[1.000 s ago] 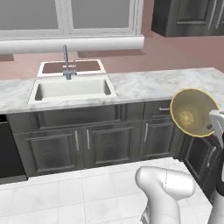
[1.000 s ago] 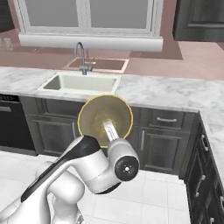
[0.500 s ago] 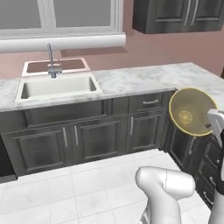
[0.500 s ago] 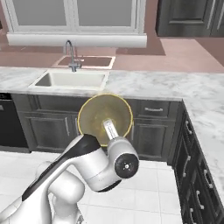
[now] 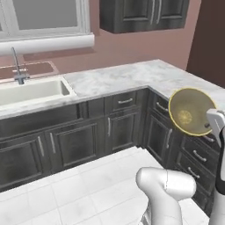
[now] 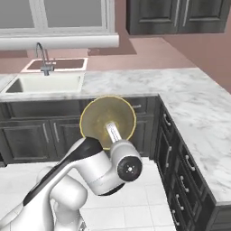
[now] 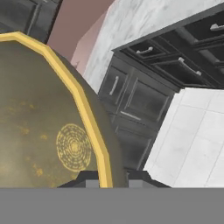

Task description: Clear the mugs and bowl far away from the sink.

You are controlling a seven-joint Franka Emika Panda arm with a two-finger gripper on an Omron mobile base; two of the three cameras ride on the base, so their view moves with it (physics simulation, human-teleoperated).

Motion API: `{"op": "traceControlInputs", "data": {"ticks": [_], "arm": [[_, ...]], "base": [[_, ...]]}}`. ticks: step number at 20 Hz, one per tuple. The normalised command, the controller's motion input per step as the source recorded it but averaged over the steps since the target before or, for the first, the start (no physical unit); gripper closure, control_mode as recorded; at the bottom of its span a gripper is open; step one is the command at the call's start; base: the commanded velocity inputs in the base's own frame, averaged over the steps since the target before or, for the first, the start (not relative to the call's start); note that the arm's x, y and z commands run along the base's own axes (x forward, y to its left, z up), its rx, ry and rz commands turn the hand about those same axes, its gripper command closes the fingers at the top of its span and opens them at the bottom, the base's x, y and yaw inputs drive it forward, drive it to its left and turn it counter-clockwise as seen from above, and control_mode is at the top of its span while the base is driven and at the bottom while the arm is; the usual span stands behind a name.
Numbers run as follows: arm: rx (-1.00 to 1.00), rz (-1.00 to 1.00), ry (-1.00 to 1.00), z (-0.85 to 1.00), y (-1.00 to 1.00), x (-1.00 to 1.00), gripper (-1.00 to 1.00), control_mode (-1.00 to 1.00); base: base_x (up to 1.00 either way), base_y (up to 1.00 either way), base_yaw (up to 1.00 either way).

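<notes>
The wide tan-yellow bowl (image 5: 190,110) hangs tilted on edge in the air, in front of the dark corner cabinets. My gripper (image 7: 106,177) is shut on the bowl's (image 7: 43,122) yellow rim, one finger on each side of it. From the right base camera the bowl (image 6: 106,119) shows its inside above my hand. The white sink (image 5: 30,92) with its grey faucet (image 5: 17,66) lies far to the left, also seen as the sink (image 6: 45,83) at the left of the counter. The mugs are out of view.
A marble counter (image 6: 198,108) runs from the sink and turns a corner along the right side. Dark drawers and cabinet doors (image 5: 118,127) stand below it, wall cabinets (image 5: 145,13) above. White tiled floor (image 5: 88,189) lies between me and the cabinets.
Both base pictures have shifted: the base has moved right, so the sink slid to the left and the counter corner came into view. The bowl stays gripped in the same pose.
</notes>
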Motion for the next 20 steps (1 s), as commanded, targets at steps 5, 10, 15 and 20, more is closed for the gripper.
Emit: {"op": "traceControlInputs", "data": {"ticks": [5,10,15,20], "arm": [[0.0,0.0,0.0,0.0,0.0,0.0,1.0,1.0],[0.0,0.0,0.0,0.0,0.0,0.0,1.0,1.0],[0.0,0.0,0.0,0.0,0.0,0.0,1.0,1.0],[0.0,0.0,0.0,0.0,0.0,0.0,1.0,1.0]], "base": [[-0.19,0.17,-0.39],[-0.44,0.14,-0.37],[-0.6,0.09,-0.35],[-0.79,0.13,-0.29]]}}
